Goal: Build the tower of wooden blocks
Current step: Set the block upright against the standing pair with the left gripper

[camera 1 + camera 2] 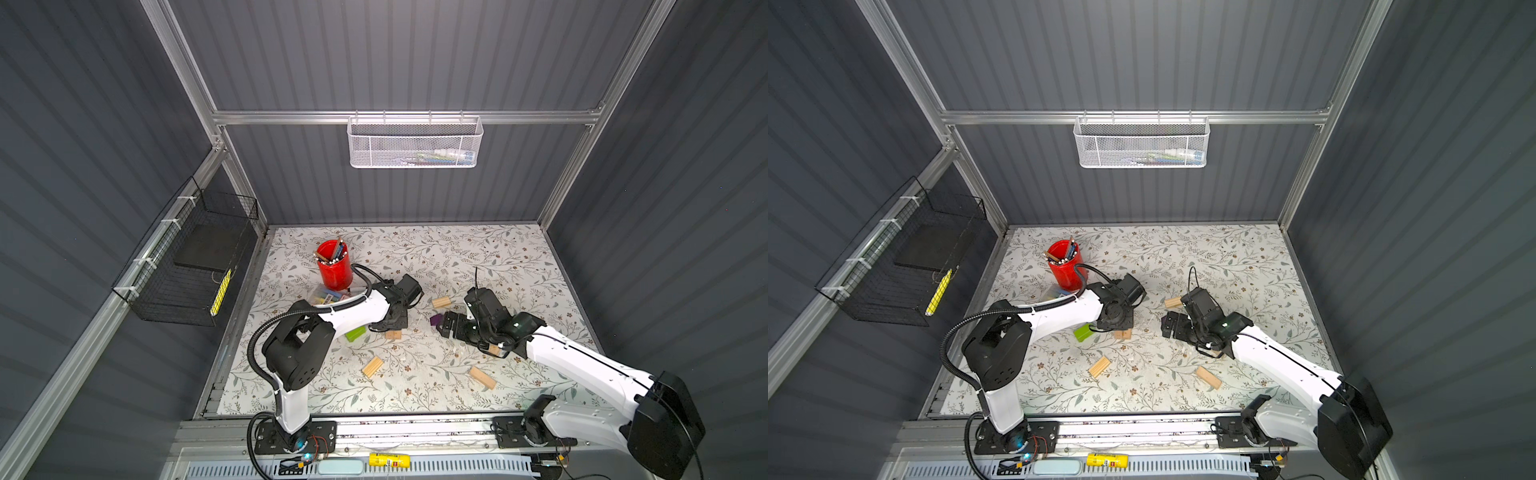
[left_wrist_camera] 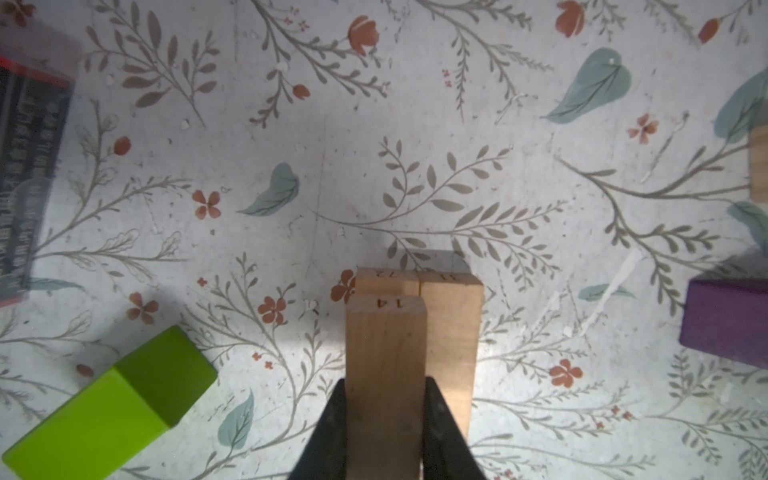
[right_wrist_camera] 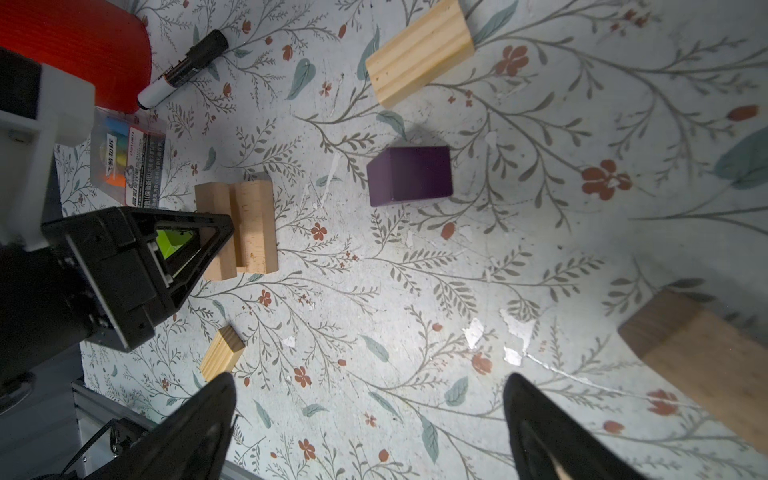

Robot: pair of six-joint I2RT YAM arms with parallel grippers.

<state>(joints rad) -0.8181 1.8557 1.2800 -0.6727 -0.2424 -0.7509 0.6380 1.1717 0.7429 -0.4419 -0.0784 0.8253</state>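
My left gripper (image 2: 384, 382) is shut on a pale wood block (image 2: 385, 353) marked 14. It holds that block over one of two wood blocks (image 2: 453, 324) lying side by side on the mat; I cannot tell whether it rests on them. This pair (image 3: 253, 224) is the only start of the tower. The lime-green block (image 1: 355, 333) lies just left of it. My right gripper (image 3: 370, 382) stands open and empty beside the purple block (image 3: 409, 174). Loose wood blocks (image 1: 441, 302) (image 1: 372, 366) (image 1: 482, 377) lie scattered around.
A red pen cup (image 1: 334, 266) and a highlighter packet (image 1: 326, 296) stand behind my left arm, with a black marker (image 3: 183, 68) by the cup. One more wood block (image 3: 706, 365) lies under my right arm. Wire baskets hang on the back wall (image 1: 415, 143) and the left wall (image 1: 187, 266).
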